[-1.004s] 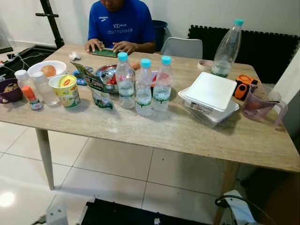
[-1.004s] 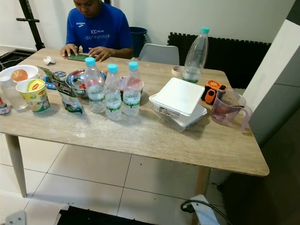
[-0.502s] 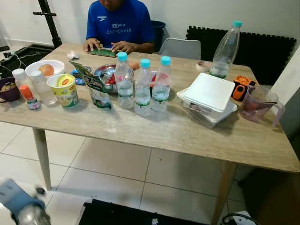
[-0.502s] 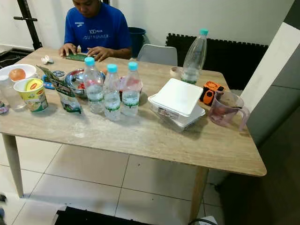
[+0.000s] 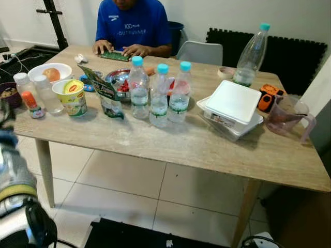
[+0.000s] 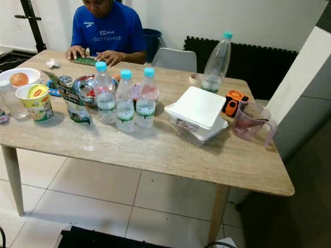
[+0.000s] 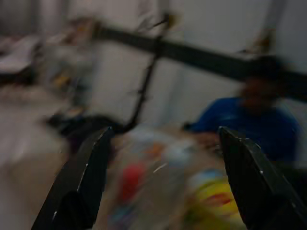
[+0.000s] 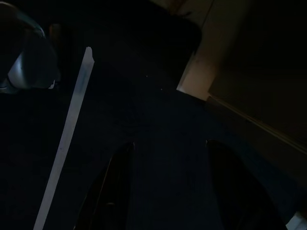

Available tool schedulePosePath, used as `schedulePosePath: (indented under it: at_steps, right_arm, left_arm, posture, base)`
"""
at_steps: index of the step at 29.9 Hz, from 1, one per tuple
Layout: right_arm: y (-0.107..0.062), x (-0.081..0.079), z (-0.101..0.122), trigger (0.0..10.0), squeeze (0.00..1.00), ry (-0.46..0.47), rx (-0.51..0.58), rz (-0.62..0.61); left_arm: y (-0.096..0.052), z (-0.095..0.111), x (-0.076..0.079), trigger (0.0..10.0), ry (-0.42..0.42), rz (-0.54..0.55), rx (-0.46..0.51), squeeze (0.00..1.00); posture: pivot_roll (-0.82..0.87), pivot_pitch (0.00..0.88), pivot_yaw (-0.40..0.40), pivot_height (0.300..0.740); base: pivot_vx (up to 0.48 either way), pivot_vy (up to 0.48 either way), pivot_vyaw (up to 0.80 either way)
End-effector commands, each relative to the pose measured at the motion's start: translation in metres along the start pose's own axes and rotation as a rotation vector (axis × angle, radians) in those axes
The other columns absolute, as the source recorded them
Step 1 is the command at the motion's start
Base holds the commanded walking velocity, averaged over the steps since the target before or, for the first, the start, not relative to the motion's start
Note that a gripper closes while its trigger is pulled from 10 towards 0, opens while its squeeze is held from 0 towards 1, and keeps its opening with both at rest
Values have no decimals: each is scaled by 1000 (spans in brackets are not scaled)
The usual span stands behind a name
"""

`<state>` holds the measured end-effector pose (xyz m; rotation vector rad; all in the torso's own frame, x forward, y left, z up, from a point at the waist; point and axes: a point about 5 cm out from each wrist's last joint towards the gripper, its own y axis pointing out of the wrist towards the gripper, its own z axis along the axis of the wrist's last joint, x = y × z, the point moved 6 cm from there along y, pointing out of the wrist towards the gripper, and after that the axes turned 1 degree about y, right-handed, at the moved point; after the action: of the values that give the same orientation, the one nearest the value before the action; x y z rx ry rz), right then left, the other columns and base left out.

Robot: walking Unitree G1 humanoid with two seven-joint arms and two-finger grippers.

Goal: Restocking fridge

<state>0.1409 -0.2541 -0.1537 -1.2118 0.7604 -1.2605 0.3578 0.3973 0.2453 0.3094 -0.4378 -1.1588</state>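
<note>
Table (image 5: 170,147): a long wooden table with lots of food and drinks on top.
Water bottles (image 5: 158,96): three small bottles with blue caps stand close together near the middle of the table — the things to put in the fridge.
Tall bottle (image 5: 250,55): a big, almost empty bottle stands far back on the right.
White box (image 5: 234,104): a shut foam box sits right of the three bottles.
Purple jug (image 5: 287,115): it stands at the right end, just beside an orange tool (image 5: 267,96).
Noodle cup (image 5: 72,97): a yellow cup stands on the left, near a green snack bag (image 5: 105,95).
Metal bowl (image 5: 118,82): it sits behind the three bottles, with something red inside.
White bowl (image 5: 51,74): it sits far left with an orange fruit in it.
Person (image 5: 132,27): someone in a blue shirt sits at the far side, both hands on a green thing.
Left gripper (image 7: 163,187): its two black fingers are spread wide, holding nothing — the left wrist view is blurry and points at the table's left end.
Right gripper (image 8: 168,187): its fingers are apart too, in a very dark view over a dark floor mat.
</note>
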Motion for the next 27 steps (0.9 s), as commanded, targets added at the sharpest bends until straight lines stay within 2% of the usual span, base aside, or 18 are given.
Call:
schedulePosePath:
  at_steps: [1, 3, 4, 5, 6, 8, 11, 12, 13, 14, 15, 16, 17, 20, 23, 25, 26, 27]
  right_arm:
    - [0, -1, -1, 10000, 0, -7, -3, -1]
    - [0, -3, -1, 10000, 0, -6, -2, 3]
    - [0, -3, -1, 10000, 0, -6, -2, 3]
    - [1, -5, 1, 10000, 0, 4, 11, 9]
    - [1, -6, 2, 10000, 0, 13, 17, 12]
    - [1, -7, 3, 10000, 0, 17, 21, 14]
    - [1, -7, 3, 10000, 0, 17, 22, 13]
    - [1, -7, 6, 10000, 0, 30, 38, 15]
    - [1, -7, 6, 10000, 0, 30, 38, 15]
    - [0, -8, 19, 10000, 0, 85, 117, 35]
    - [-2, -11, 34, 10000, 0, 149, 184, 73]
    - [-3, -12, 45, 10000, 0, 190, 230, 99]
    - [-3, -12, 45, 10000, 0, 190, 230, 99]
    - [-9, -19, 71, 10000, 0, 204, 332, 192]
    - [-12, -23, 78, 10000, 0, 183, 360, 233]
    - [-18, -25, 93, 10000, 0, 177, 417, 304]
    - [-18, -25, 93, 10000, 0, 177, 417, 304]
    - [-21, -25, 100, 10000, 0, 189, 442, 331]
  left_arm:
    - [-4, -13, 17, 10000, 3, -66, -34, 0]
    - [-7, -22, 32, 10000, 0, -123, -59, 0]
    - [-7, -22, 32, 10000, 0, -123, -59, 0]
    - [-11, -30, 47, 10000, -3, -176, -76, 0]
    - [-12, -32, 51, 10000, -8, -192, -79, 0]
    - [-12, -33, 52, 10000, -9, -195, -82, 0]
    - [-12, -35, 43, 10000, -1, -171, -100, 0]
    - [-13, -38, 26, 10000, 43, -88, -128, 0]
    - [-13, -38, 26, 10000, 43, -88, -128, 0]
    - [-16, -40, -9, 10000, 104, 77, -165, 0]
    - [-22, -41, -31, 10000, 121, 182, -184, 0]
    - [-27, -41, -44, 10000, 124, 241, -194, 0]
    - [-27, -41, -44, 10000, 124, 241, -194, 0]
    - [-46, -48, -80, 10000, 106, 410, -247, 0]
    - [-55, -52, -90, 10000, 112, 453, -275, 0]
    - [-73, -63, -105, 10000, 130, 518, -335, 0]
    - [-73, -63, -105, 10000, 130, 518, -335, 0]
    - [-81, -69, -109, 10000, 143, 534, -362, 0]
  posture:
    - [-26, 16, -61, 740]
    - [-27, 18, -61, 740]
    - [-27, 18, -61, 740]
    - [-29, 21, -58, 740]
    - [-30, 21, -58, 740]
    - [-30, 22, -57, 740]
    - [-32, 21, -55, 740]
    - [-32, 24, -52, 740]
    - [-32, 24, -52, 740]
    - [-34, 26, -50, 740]
    - [-37, 28, -47, 740]
    - [-39, 27, -46, 740]
    - [-39, 27, -46, 740]
    - [-45, 26, -43, 740]
    - [-45, 26, -43, 740]
    - [-43, 24, -45, 740]
    - [-43, 24, -45, 740]
    - [-43, 22, -46, 740]
  base:
    - [0, 0, 0]
    - [0, 0, 0]
    - [0, 0, 0]
    - [0, 0, 0]
    - [0, 0, 0]
    - [0, 0, 0]
    - [0, 0, 0]
    - [0, 0, 0]
    - [0, 0, 0]
    - [0, 0, 0]
    - [0, 0, 0]
    - [0, 0, 0]
    - [0, 0, 0]
    - [0, 0, 0]
    - [0, 0, 0]
    - [0, 0, 0]
    - [0, 0, 0]
    - [0, 0, 0]
